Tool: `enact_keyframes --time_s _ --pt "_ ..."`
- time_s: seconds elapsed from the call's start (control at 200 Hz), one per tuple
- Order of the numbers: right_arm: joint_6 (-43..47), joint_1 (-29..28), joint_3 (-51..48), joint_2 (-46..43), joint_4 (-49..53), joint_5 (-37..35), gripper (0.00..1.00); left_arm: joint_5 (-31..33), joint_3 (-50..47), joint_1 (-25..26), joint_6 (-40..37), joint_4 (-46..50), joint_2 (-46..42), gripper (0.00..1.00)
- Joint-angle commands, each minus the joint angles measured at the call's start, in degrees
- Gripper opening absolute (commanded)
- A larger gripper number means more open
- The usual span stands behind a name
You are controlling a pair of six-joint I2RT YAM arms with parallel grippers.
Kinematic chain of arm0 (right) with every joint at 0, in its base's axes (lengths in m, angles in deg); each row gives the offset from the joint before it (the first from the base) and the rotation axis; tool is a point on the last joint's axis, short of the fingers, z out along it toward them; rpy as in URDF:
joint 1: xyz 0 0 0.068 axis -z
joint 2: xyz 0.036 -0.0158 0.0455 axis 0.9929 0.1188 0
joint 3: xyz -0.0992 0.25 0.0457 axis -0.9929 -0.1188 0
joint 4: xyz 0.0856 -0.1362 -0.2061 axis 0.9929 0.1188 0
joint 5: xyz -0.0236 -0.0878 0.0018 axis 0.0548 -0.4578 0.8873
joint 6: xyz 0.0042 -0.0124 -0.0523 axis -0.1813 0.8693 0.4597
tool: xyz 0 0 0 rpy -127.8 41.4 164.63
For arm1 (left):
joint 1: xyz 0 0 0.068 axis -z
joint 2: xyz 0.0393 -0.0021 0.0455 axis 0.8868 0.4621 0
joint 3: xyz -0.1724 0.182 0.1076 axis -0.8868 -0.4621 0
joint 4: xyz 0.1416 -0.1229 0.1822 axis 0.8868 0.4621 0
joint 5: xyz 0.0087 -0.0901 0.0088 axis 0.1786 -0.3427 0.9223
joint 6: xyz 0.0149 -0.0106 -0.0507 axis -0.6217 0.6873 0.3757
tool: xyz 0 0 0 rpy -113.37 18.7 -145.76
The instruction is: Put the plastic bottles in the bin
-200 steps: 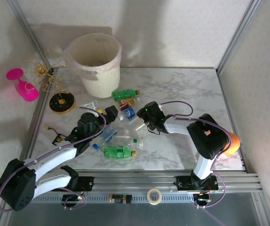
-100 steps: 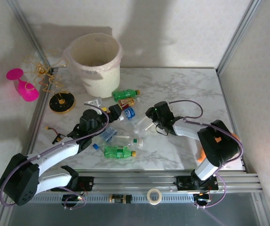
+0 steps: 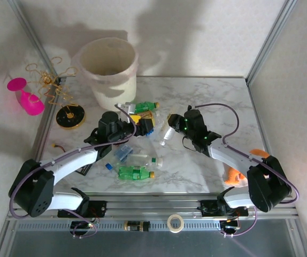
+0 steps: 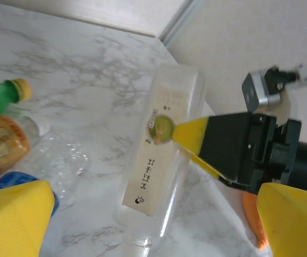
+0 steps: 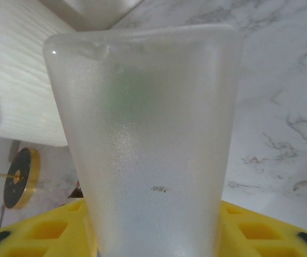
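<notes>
My right gripper (image 3: 170,125) is shut on a clear bottle (image 3: 167,137) and holds it just above the table's middle. That frosted bottle (image 5: 148,144) stands between my yellow fingers (image 5: 38,230) in the right wrist view. The left wrist view shows it as a clear, paper-labelled bottle (image 4: 161,171) under the other arm's yellow finger. My left gripper (image 3: 138,126) is open over the pile, nothing between its pads (image 4: 14,214). A green bottle (image 3: 143,106), a brown one (image 3: 146,114) and a blue-labelled one (image 3: 146,126) lie beside it. Another green bottle (image 3: 135,172) lies nearer. The bin (image 3: 109,72) stands at the far left.
A pink wine glass (image 3: 28,99) and a gold wire stand on a black disc (image 3: 70,116) sit left of the bin. An orange object (image 3: 242,172) lies by the right arm's base. Metal frame posts and walls close in both sides.
My right gripper has closed on the clear bottle and drawn it slightly right. My left gripper has moved forward and right, over the bottles near the bin.
</notes>
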Motion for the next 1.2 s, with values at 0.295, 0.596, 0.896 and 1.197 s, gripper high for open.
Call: enact_keyframes --time_s 0.295,0.596,0.896,1.197 --pt "4.4 0.3 1.7 -1.8 0.3 4.0 0.48 -6.7 3.3 3.9 -4.2 2.4 7.6 0.95" --pt "4.4 0.2 2.9 -2.6 1.2 8.1 0.48 -6.1 5.1 4.6 -9.1 4.9 12.4 0.96" --pt "2.6 0.2 1.4 -4.5 0.8 10.5 0.48 -7.1 11.3 6.9 -9.8 5.1 18.9 0.95" --pt "2.4 0.2 0.4 -5.8 1.1 10.2 0.50 -6.1 13.0 7.4 -9.2 5.6 21.2 0.48"
